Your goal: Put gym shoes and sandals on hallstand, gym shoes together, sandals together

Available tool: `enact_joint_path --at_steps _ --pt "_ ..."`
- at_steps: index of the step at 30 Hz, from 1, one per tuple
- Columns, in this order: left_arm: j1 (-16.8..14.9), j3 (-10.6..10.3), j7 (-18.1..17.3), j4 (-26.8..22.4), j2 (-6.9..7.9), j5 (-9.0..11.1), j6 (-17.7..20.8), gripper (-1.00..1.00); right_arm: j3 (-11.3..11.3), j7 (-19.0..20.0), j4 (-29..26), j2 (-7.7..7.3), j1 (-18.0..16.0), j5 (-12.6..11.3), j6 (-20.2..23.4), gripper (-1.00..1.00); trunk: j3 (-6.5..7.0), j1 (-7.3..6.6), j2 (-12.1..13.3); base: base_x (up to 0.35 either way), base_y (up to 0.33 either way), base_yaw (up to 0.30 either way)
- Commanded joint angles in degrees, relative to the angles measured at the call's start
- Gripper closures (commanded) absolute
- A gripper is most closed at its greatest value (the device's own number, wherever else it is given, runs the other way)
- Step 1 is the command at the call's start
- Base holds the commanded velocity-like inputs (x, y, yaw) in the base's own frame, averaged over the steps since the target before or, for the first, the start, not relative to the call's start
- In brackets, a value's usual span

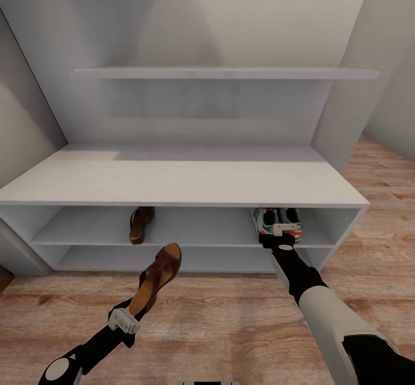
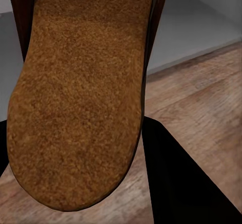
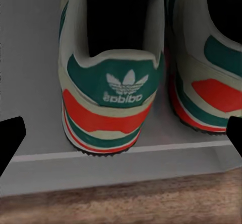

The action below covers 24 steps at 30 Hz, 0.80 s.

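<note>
The left gripper (image 1: 128, 319) clamps the heel end of a brown sandal (image 1: 157, 276), which slants up and away from it above the wood floor (image 1: 230, 316), toe pointing at the grey shoe rack (image 1: 184, 180). A second sandal (image 1: 140, 224) lies on the rack's upper shelf beyond it. The right gripper (image 1: 278, 230) sits at that shelf's front edge, fingers spread wide and empty, with the two sneakers (image 3: 113, 78) side by side just ahead, heels facing it.
</note>
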Motion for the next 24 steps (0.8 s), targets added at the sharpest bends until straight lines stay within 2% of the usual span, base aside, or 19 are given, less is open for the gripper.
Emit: enact_joint_path --at_steps 1,13,24 --pt "0.0 0.2 -0.2 0.0 -0.03 -0.7 -0.5 1.00 0.2 -0.3 -0.1 0.00 0.0 0.3 0.5 -1.00 -0.05 -0.01 0.0 -0.016 0.000 0.000" --pt "0.0 0.2 -0.1 0.0 -0.03 -0.7 -0.5 1.00 0.2 -0.3 -0.1 -0.02 0.0 0.3 0.4 -1.00 -0.05 -0.01 0.0 -0.112 0.000 0.000" --pt "0.0 0.2 -0.1 0.0 -0.03 -0.7 -0.5 1.00 0.2 0.5 -0.2 -0.04 0.1 0.3 -0.6 -1.00 -0.05 -0.01 0.0 -0.039 0.000 0.000"
